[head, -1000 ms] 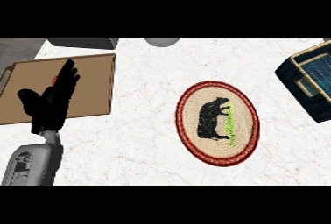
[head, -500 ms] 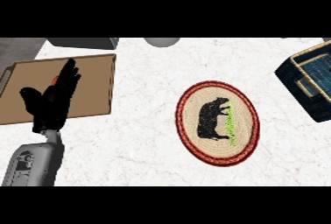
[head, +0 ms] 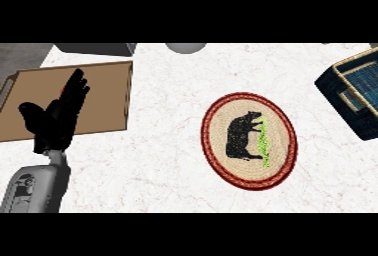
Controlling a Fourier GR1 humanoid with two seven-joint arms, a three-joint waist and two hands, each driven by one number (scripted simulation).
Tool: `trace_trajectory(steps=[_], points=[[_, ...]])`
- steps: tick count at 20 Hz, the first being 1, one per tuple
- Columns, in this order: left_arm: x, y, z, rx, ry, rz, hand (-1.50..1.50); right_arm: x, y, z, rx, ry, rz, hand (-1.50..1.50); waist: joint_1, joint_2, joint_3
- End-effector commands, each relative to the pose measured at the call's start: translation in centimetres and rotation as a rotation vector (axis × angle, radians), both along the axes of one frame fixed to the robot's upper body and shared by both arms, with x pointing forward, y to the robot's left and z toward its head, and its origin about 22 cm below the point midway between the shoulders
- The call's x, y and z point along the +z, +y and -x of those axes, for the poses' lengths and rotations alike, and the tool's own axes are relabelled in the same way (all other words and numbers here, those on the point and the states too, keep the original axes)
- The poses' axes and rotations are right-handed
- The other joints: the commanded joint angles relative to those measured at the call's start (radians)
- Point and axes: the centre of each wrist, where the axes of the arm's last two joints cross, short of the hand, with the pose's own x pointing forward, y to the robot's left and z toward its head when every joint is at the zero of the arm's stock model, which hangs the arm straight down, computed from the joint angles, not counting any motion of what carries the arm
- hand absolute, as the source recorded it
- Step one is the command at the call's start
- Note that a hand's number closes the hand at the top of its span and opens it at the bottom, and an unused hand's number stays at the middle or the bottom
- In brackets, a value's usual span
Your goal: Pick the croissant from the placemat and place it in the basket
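A round woven placemat with a red rim lies right of the middle of the counter. It bears a black animal figure and a green streak. No croissant shows on it or anywhere else in view. The dark blue basket with a tan rim sits at the right edge, partly cut off. My left hand stays open at the left, fingers straight and pointing up, over the edge of a brown board. My right hand does not show.
A brown wooden board lies at the back left under my left hand. A grey block and a rounded grey object stand at the counter's far edge. White marble counter lies between the board and the placemat.
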Motion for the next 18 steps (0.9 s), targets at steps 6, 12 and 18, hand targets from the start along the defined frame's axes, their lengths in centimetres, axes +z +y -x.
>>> trace_trajectory(steps=[6,12,18], points=[[-0.6,-0.9,0.1,0.013,0.007,-0.011,0.0,0.9,0.4,-0.4,-0.013,-0.345,-0.034,-1.5,-0.024,-0.007,0.001],[-0.5,-0.1,0.5,0.032,0.001,-0.013,0.0,3.0,-0.4,-0.2,-0.084,-0.618,-0.083,-1.5,-0.024,-0.011,0.001],[-1.6,1.0,0.4,0.041,0.026,0.007,0.0,4.6,-1.7,0.4,-0.215,-0.801,-0.196,-1.5,-0.049,-0.018,-0.002]])
